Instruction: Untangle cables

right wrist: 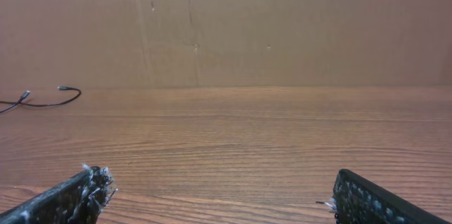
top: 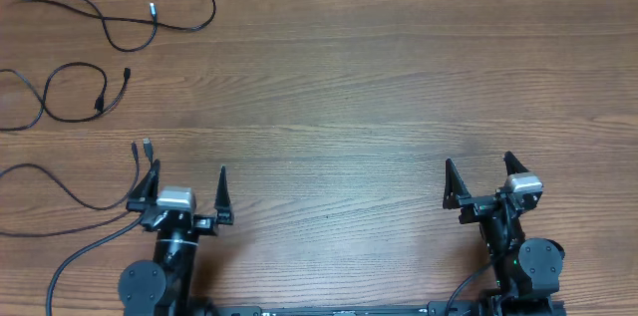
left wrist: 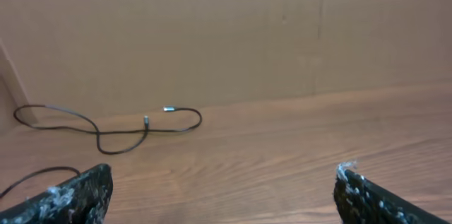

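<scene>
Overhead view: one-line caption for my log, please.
Three black cables lie apart at the table's left; left gripper and right gripper sit near the front, both open, empty.

The middle cable (top: 104, 87) and the lowest cable (top: 75, 196) each run off the overhead view's left edge, so their full lengths go unseen. One strand of the lowest is lost behind the left hand (top: 187, 167). The plug types are too small to tell. Both wrist views crop the fingers (left wrist: 78, 196) at the bottom edge.
</scene>
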`<action>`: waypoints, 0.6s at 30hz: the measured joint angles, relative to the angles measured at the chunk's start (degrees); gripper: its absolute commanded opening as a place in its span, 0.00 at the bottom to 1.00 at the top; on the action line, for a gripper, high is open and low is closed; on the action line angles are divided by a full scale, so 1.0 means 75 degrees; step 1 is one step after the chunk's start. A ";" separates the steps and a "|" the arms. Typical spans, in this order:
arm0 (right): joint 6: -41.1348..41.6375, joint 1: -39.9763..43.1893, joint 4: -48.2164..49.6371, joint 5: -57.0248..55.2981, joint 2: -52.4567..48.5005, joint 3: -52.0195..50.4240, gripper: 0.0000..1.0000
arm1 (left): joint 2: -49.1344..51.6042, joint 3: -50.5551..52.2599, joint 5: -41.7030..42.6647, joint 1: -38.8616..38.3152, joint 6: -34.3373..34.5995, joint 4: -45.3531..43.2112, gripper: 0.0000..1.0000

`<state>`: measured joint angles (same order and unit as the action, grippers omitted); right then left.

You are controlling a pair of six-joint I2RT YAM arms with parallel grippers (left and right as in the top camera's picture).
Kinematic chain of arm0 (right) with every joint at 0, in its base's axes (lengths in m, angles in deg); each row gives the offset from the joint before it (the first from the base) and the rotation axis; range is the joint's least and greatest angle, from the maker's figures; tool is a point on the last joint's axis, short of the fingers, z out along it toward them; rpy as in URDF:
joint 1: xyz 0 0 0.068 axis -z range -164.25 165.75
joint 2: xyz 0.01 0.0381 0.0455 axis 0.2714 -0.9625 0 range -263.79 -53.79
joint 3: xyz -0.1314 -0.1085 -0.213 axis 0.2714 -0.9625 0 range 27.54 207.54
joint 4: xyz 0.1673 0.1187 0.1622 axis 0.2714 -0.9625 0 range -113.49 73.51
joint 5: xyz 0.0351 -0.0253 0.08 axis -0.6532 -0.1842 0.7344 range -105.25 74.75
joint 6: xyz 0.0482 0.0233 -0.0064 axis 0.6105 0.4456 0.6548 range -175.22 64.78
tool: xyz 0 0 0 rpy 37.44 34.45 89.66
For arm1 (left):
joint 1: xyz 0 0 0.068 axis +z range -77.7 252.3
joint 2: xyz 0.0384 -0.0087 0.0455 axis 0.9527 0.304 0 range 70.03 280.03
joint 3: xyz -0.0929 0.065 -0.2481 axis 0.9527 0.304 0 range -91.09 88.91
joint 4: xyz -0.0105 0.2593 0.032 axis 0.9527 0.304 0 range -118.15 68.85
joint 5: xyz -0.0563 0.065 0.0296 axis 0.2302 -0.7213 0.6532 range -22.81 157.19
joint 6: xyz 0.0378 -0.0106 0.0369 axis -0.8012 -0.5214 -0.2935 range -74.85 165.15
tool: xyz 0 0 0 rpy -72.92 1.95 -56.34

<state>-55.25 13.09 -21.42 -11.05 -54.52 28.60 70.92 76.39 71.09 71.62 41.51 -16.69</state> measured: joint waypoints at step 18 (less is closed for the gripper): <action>-0.0003 -0.0003 -0.0003 0.0003 0.0000 0.0000 1.00 | -0.0003 0.1603 -0.1303 0.0000 0.0784 -0.1023 1.00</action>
<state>-55.27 13.07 -21.44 -11.03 -54.52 28.60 70.90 88.42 61.32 71.62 47.39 -24.36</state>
